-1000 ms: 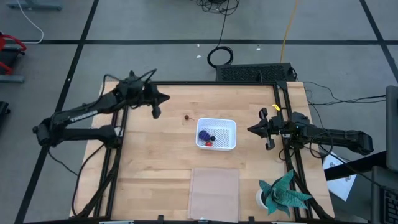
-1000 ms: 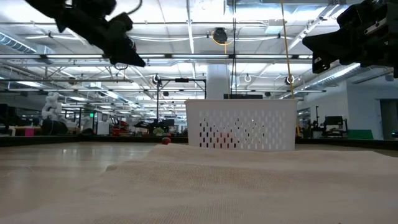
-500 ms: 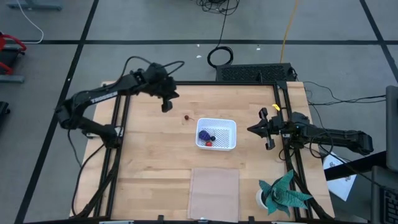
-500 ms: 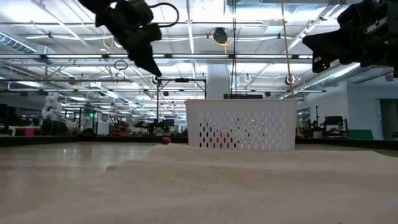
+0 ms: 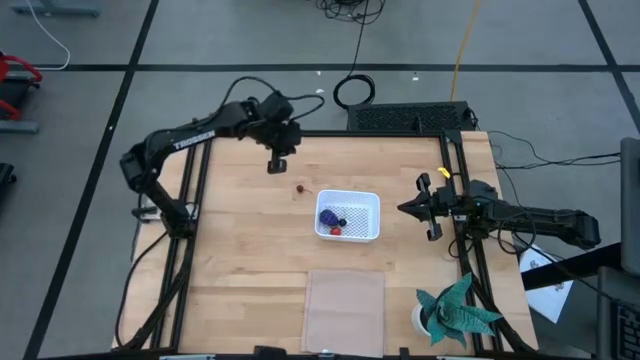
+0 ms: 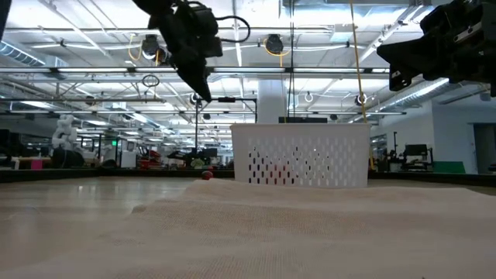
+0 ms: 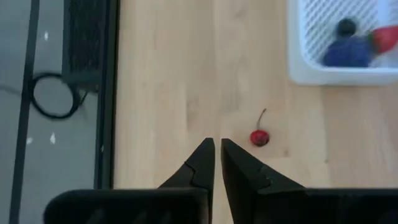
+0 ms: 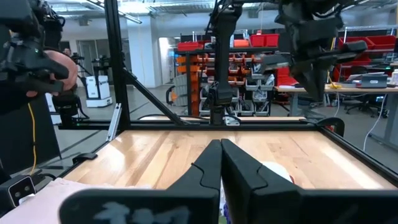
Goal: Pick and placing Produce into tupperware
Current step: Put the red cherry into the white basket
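Observation:
A white tupperware [image 5: 360, 205] stands mid-table and holds a purple-blue bunch [image 5: 328, 216], a red piece [image 5: 337, 231] and a dark berry [image 5: 343, 222]. One small red cherry with a stem [image 5: 302, 188] lies on the wood just left of the tupperware's far corner; the left wrist view shows the cherry [image 7: 259, 137] beside my fingertips. My left gripper [image 5: 278, 163] hangs shut above the table, pointing steeply down, a little left and farther back than the cherry. My right gripper [image 5: 404, 209] waits shut at the table's right side, clear of the tupperware.
A pale pinkish-beige cloth [image 5: 345, 297] lies flat at the near edge. A teal paper plant [image 5: 455, 310] stands at the near right corner. Black frame rails [image 5: 186, 200] run along the table's sides, and a cable coil [image 5: 353, 92] lies beyond the far edge.
My left gripper has travelled toward the table's right and slightly toward its far edge, closing on the cherry, and has tipped from nearly level to pointing steeply down. The arm's elbow has risen. The produce and the tupperware have stayed put.

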Robot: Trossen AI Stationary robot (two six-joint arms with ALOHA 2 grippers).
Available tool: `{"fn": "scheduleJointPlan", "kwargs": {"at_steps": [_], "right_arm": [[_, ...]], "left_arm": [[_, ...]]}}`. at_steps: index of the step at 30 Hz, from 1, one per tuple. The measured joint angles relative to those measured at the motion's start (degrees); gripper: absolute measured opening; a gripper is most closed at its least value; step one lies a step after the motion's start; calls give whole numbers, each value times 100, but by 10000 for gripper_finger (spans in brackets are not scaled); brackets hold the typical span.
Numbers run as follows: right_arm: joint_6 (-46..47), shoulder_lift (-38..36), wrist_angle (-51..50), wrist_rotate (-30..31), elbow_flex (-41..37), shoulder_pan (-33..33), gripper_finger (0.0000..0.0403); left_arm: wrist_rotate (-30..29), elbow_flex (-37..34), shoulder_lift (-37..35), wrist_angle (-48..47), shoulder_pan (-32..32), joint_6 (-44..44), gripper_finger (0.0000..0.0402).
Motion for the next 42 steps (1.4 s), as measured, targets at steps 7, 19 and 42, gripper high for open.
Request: {"fn": "scheduleJointPlan", "kwargs": {"at_steps": [7, 19, 42], "right_arm": [[1, 0, 8, 0, 0, 2, 0], [1, 0, 41, 2, 1, 0, 0], [108, 0, 69, 2, 0, 0, 0]], "left_arm": [[-780, 369, 652, -568, -52, 133, 46], [-816, 376, 807, -609, -468, 469, 47], [-770, 378, 922, -594, -758, 709, 47]]}}
